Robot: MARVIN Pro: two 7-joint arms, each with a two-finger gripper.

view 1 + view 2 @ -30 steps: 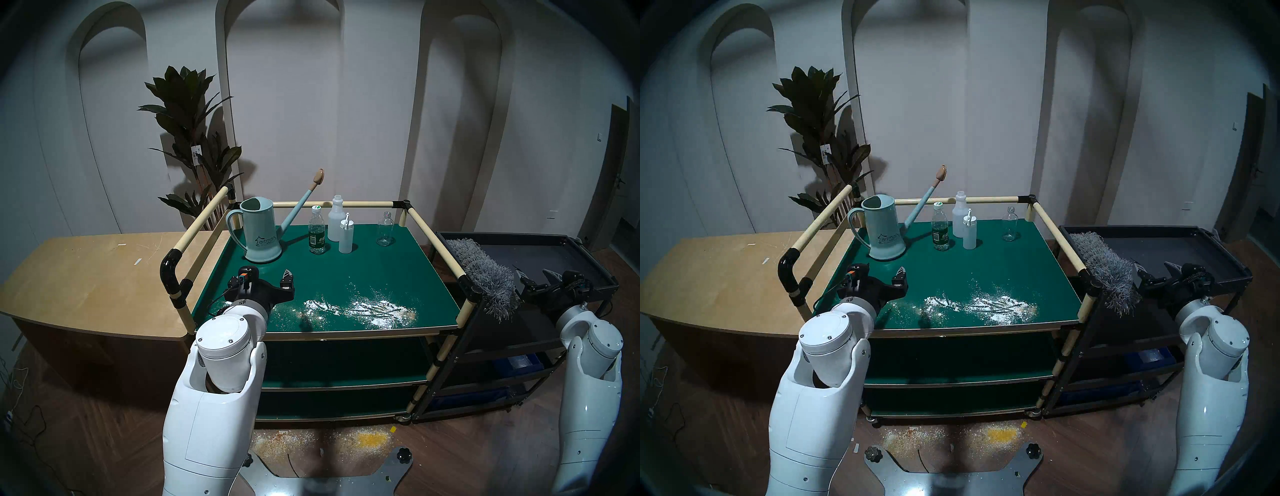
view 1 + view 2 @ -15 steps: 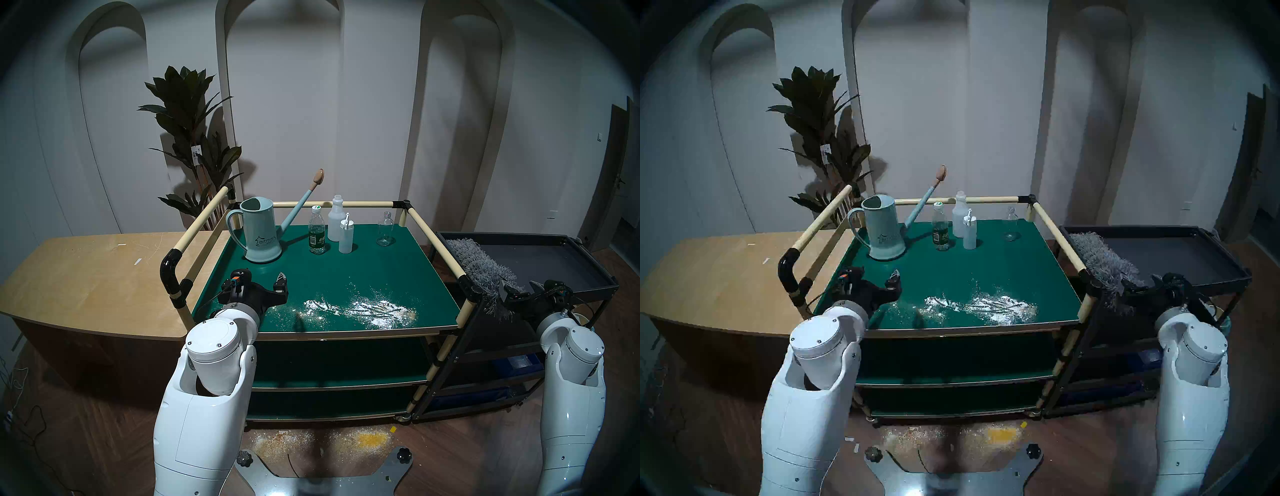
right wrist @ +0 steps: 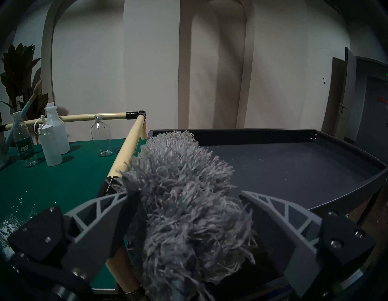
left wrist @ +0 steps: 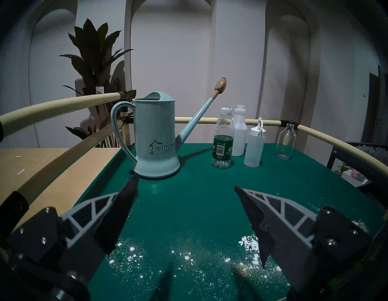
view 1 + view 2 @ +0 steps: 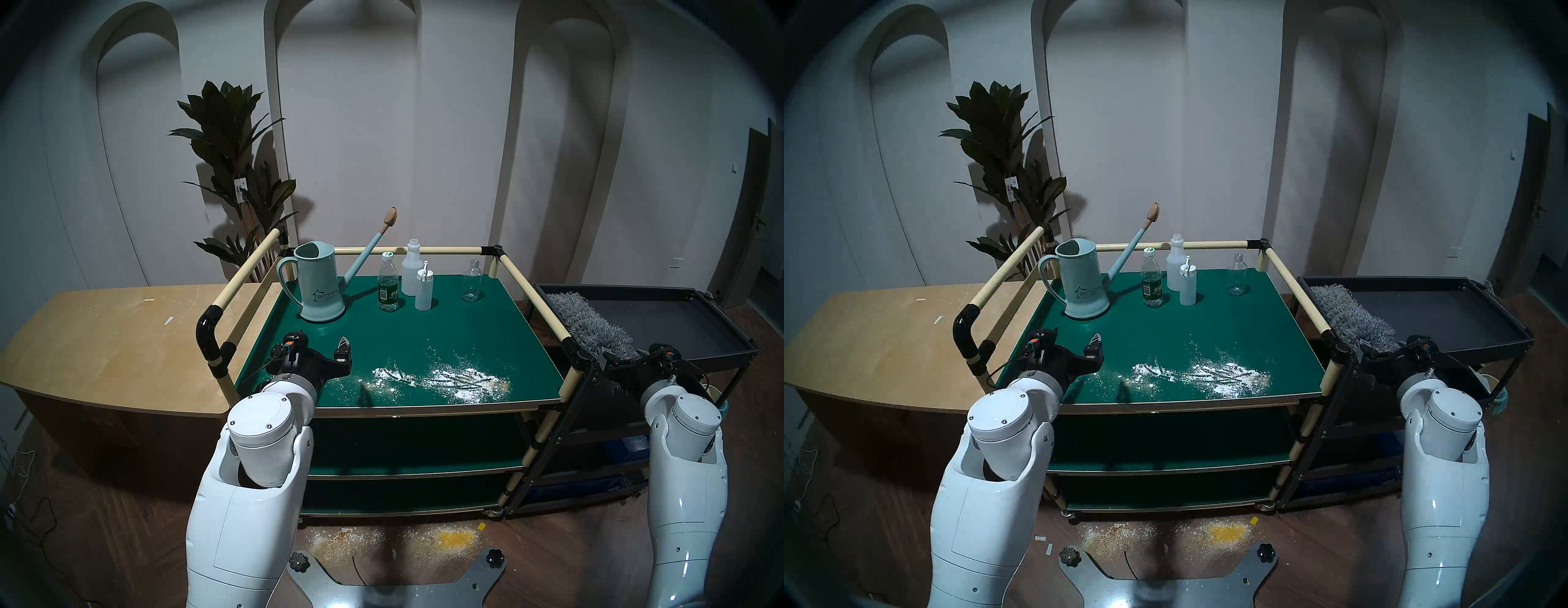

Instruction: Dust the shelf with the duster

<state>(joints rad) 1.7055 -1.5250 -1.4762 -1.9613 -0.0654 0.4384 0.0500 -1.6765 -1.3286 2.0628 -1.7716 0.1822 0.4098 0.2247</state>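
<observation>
The shelf (image 5: 424,335) is the dark-green top board of the railed cart, with white powder (image 5: 445,375) scattered near its front edge. The grey shaggy duster (image 5: 589,327) lies along the left side of the black cart's tray, against the shelf's right rail. My right gripper (image 5: 623,356) is open, and its fingers (image 3: 100,210) straddle the duster's (image 3: 184,189) near end without closing on it. My left gripper (image 5: 326,344) is open and empty, low over the shelf's (image 4: 189,210) front left. It also shows in the left wrist view (image 4: 185,182).
A pale blue watering can (image 5: 318,282), a water bottle (image 5: 388,282), two white bottles (image 5: 418,278) and a clear glass bottle (image 5: 471,281) stand at the shelf's back. Cream rails (image 5: 534,297) border it. The black tray cart (image 5: 679,314) is right, a plywood table (image 5: 106,339) left.
My right arm has moved down and slightly left, bringing its open fingers around the duster's near end. My left gripper has drawn back slightly toward the shelf's front left.
</observation>
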